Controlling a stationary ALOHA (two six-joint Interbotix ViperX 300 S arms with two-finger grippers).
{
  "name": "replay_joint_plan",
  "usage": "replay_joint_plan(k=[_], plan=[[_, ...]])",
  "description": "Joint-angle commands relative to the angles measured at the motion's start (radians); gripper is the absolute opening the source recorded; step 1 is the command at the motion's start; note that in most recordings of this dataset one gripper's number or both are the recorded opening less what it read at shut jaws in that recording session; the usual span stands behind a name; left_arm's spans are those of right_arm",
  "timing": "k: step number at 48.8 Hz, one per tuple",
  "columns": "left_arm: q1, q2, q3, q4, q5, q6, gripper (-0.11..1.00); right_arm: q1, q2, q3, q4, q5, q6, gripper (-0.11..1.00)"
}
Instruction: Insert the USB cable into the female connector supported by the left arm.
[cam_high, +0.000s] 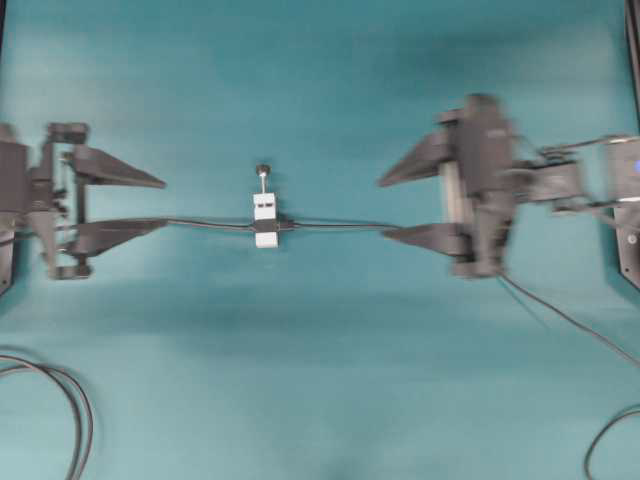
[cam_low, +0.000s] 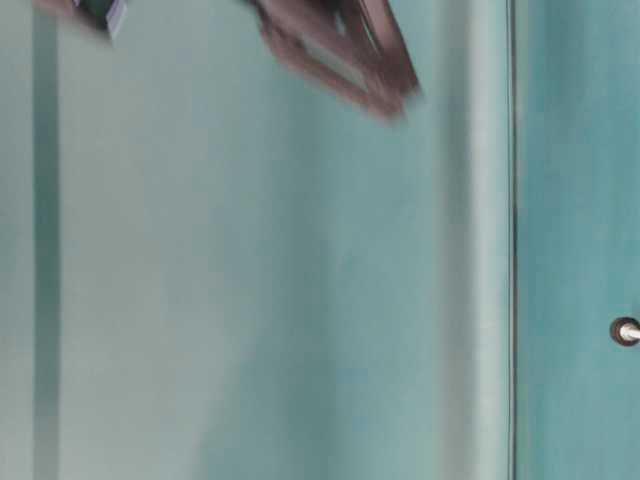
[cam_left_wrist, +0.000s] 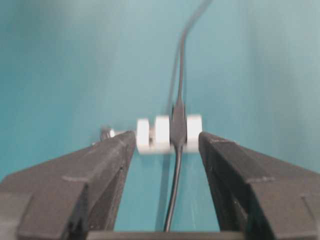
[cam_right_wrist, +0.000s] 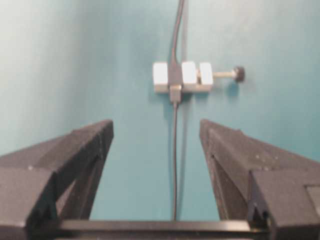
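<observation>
Matt black plastic fingers, black plastic female connector

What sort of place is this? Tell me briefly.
Probably a robot lab test bench: a bare teal tabletop, two black grippers, left and right, facing a small white clamp block, with loose cables at the edges.

The female connector is sitting alone in the middle of the teal table, with bare surface lying open above and below it. The USB cable is running off one side of the block and its own thin cable off the other, together crossing the lane between the two grippers. The left gripper and right gripper are standing wide-jawed, well apart from the block. Looped dark cables are occupying the lower corners.
</observation>
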Motion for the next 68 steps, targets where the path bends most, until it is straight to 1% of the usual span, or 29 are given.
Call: replay_joint_plan(k=[1, 8, 11, 12, 15, 18, 23, 29, 36, 41, 46, 51, 54, 57, 61, 68], plan=[[-0.003, -0.115, 0.006, -0.003, 0.046, 0.005, 0.65, -0.008, -0.115, 0.064, 0.002, -0.041, 0.002, 0.72], [-0.005, -0.290, 0.008, -0.003, 0.207, 0.002, 0.64, -0.008, -0.295, 0.213, 0.002, -0.087, 0.021, 0.72], [-0.003, -0.353, -0.003, -0.003, 0.301, 0.002, 0.64, -0.006, -0.374, 0.273, 0.003, -0.100, 0.048, 0.72], [-0.003, -0.368, -0.006, -0.002, 0.321, 0.002, 0.64, -0.006, -0.416, 0.301, 0.002, -0.100, 0.064, 0.72], [-0.003, -0.402, -0.015, -0.003, 0.368, 0.002, 0.64, -0.006, -0.500, 0.344, 0.003, -0.100, 0.095, 0.72], [-0.005, -0.430, -0.023, -0.003, 0.379, 0.002, 0.64, -0.006, -0.588, 0.374, 0.002, -0.100, 0.123, 0.72], [-0.005, -0.454, -0.015, -0.003, 0.356, 0.003, 0.64, -0.008, -0.719, 0.390, 0.003, -0.100, 0.161, 0.72], [-0.005, -0.456, 0.000, -0.003, 0.311, 0.003, 0.64, -0.008, -0.827, 0.391, 0.002, -0.094, 0.179, 0.72], [-0.006, -0.456, 0.031, 0.002, 0.245, 0.017, 0.64, -0.008, -0.845, 0.411, 0.000, -0.054, 0.179, 0.72], [-0.005, -0.456, 0.075, 0.002, 0.218, 0.011, 0.64, -0.008, -0.845, 0.460, -0.002, 0.006, 0.181, 0.72], [-0.005, -0.456, 0.107, 0.002, 0.215, 0.009, 0.64, -0.008, -0.845, 0.503, -0.002, 0.080, 0.186, 0.72], [-0.006, -0.456, 0.129, 0.003, 0.219, 0.023, 0.64, -0.005, -0.845, 0.528, -0.011, 0.132, 0.167, 0.72], [-0.006, -0.456, 0.137, 0.005, 0.242, 0.025, 0.64, 0.005, -0.845, 0.535, -0.029, 0.146, 0.150, 0.72], [-0.008, -0.456, 0.138, 0.005, 0.278, 0.025, 0.64, 0.015, -0.845, 0.537, -0.064, 0.156, 0.121, 0.72], [-0.011, -0.456, 0.138, 0.005, 0.345, 0.025, 0.64, 0.020, -0.845, 0.540, -0.089, 0.156, 0.097, 0.72], [-0.018, -0.456, 0.141, 0.006, 0.414, 0.023, 0.64, 0.020, -0.845, 0.541, -0.089, 0.156, 0.098, 0.72]])
